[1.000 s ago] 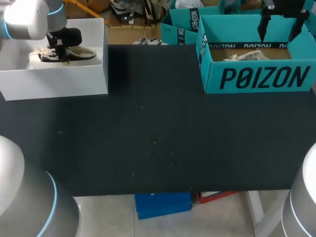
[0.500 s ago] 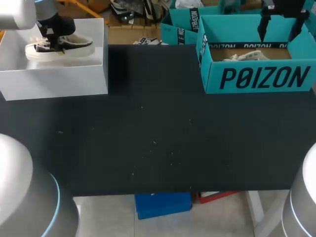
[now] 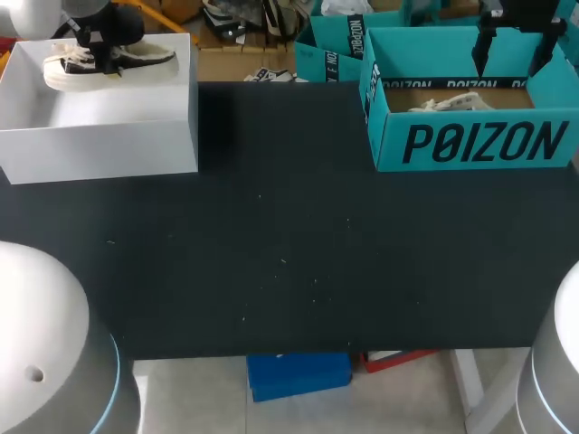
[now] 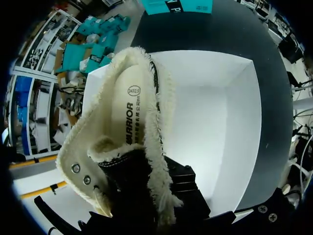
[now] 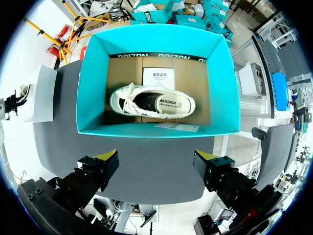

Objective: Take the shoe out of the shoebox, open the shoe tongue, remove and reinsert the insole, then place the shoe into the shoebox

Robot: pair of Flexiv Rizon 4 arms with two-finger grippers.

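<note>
Shoe [image 3: 137,65] higher (in left hand [image 3: 101,54])

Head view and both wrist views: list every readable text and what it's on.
"POIZON": big black letters on the front wall of the teal cardboard shoebox.
"WARRIOR": along the cream insole of the black fleece-lined shoe.
Round stamp on that insole: "240" and "2.5".
White paper card in the teal shoebox: Chinese heading, the finer print too small.
Print inside the white lace-up shoe there: "WARRIOR".
Black band inside that shoebox's rim: "POIZON", repeated.
</note>
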